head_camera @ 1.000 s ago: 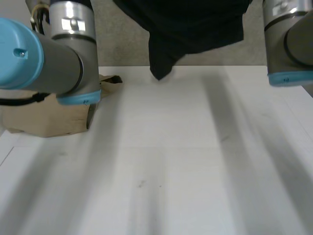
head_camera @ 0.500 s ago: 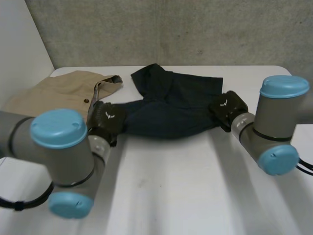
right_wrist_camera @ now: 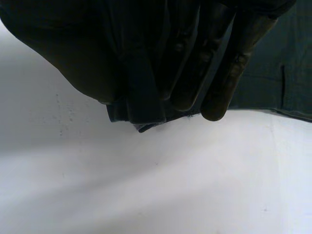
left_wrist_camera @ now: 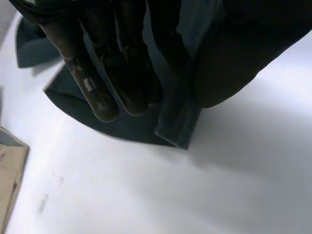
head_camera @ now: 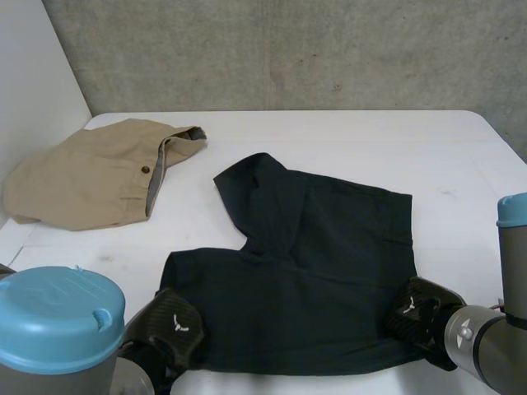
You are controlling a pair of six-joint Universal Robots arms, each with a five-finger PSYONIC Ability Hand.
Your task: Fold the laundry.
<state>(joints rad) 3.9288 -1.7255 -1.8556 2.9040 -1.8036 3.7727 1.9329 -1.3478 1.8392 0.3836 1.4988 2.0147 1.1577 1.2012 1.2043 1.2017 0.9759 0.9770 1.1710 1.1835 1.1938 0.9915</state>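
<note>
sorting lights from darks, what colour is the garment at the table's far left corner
Tan garment, greyish inside its opening; the head view shows it best.

White table (head_camera: 329,140), matte top, few small dark specks on surface. Two cloths lying on it, close together. Dark garment (head_camera: 321,263) spread across near middle, mostly flat, lightly creased; one end pointing toward far left; near hem along table's near side, reaching almost from arm to arm. Tan garment (head_camera: 90,177) at far left corner, lying flat and slightly rumpled, waistband with button facing toward dark garment, left end close to table's left edge.
</note>
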